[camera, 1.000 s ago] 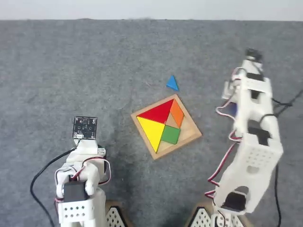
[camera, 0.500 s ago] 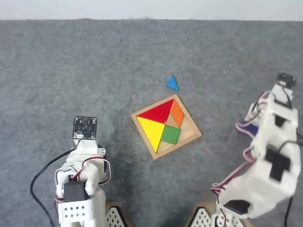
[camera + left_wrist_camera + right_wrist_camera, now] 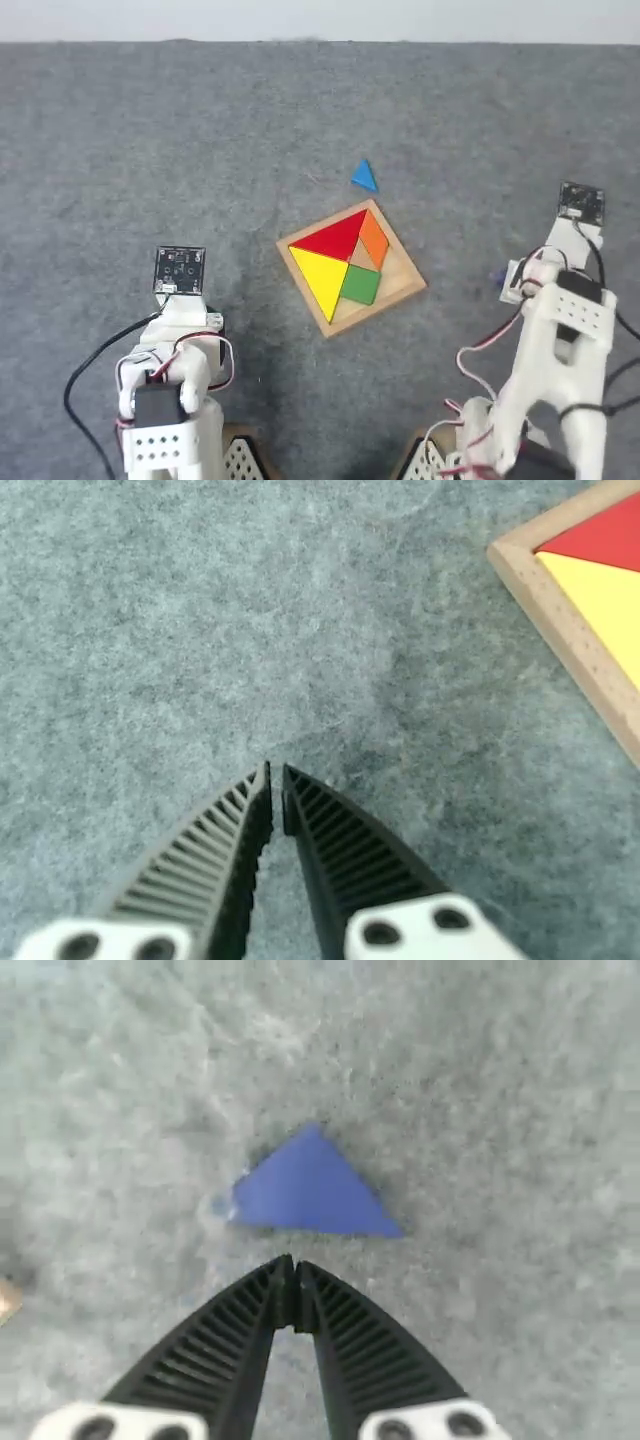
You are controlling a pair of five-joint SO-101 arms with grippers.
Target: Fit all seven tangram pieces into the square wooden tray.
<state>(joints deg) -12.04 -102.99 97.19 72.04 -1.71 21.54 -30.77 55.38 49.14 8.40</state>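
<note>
Right gripper [image 3: 290, 1265] closed, empty, being held beside dark blue triangle [image 3: 312, 1188], right of tray [image 3: 408, 285]. Piece judged thin, stiff, light; opposite edges to be pinched. Left gripper [image 3: 275, 772] closed, empty.

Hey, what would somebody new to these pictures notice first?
The wooden tray at mid-table, with a big red triangle and a yellow triangle inside, draws the eye first. A small light blue triangle lies loose on the grey mat beyond it. A darker blue triangle lies on the mat just ahead of the right gripper, whose tips are shut.
</note>
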